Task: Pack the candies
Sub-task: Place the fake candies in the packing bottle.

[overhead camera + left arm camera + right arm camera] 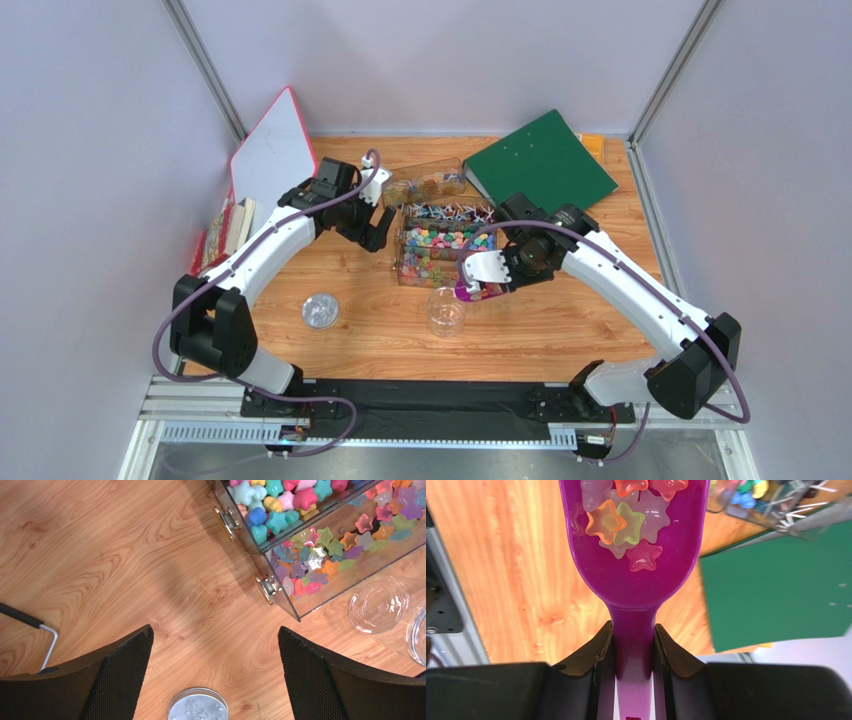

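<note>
Mid-counter (560,335), blocking any straight reach between the arms: a clear latched box (440,255) packed with the candies (436,243). Just near of it, an open clear jar (445,313), upright. Left of that and well apart, a round lid (320,310) lying flat. Far of the box, a second clear container (425,183). Far right, a green binder (540,160) lying flat. Far left, a white board (272,150) leaning against the wall panels (100,150), with books (225,228) stood on edge near of it.

Right tool (488,283) clamped on the handle of a purple scoop (466,291), bowl at the jar's far right rim, by the box's near right corner; touching the rim or just over it, hard to tell. Left tool (372,226) gaping wide, gripping nothing, just beside the box's left wall.

Shown by the right wrist alone: star-shaped candies lying in the scoop's bowl, orange, green, pink and pale, and fingers (593,652) pressed to both sides of the handle. Shown by the left wrist alone: metal latches (227,522) on the box's end wall, two compartments of sweets, a bent metal rod (47,645) at the left edge.

Open room: bare wood left of the box and along the near edge. Hemmed in far and right by binder and panels.
</note>
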Robot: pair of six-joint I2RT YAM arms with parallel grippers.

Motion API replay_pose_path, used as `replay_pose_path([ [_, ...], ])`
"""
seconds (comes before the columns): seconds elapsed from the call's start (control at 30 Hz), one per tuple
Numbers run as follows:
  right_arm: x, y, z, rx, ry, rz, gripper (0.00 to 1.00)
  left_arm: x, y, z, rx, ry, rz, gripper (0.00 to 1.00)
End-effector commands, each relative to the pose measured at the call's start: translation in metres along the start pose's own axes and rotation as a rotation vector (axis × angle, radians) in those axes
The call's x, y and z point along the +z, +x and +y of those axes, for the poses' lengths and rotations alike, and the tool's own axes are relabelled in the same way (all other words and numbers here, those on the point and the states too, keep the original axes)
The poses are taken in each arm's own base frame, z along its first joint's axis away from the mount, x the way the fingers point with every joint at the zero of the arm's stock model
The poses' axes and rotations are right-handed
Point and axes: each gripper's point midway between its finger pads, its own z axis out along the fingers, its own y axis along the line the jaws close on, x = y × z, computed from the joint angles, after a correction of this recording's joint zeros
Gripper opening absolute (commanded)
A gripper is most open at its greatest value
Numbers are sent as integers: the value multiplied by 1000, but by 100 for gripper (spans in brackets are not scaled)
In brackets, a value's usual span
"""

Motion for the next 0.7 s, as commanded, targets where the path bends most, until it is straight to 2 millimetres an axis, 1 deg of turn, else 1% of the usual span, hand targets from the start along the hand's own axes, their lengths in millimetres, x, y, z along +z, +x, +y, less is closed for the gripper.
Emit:
replay_pose_path([
  [0.0, -15, 7, -6, -60, -24, 112, 0, -5, -14, 9, -41, -51, -44, 100],
  [0.13, -20, 4, -9, -112, -17, 172, 0, -10, -17, 15, -22, -87, -58, 100],
  [0.2, -20, 5, -7, -146, -19, 198, 0, -12, -16, 19, -20, -114, -64, 100],
  [0.27, -20, 7, -5, -177, -22, 240, 0, -13, -15, 20, -20, -123, -70, 100],
  [0.4, -24, 7, -7, -233, 0, 298, 0, -16, -16, 22, -13, -142, -85, 100],
  [0.67, -31, 9, -9, -300, 5, 406, 0, -23, -24, 35, -9, -212, -102, 100],
])
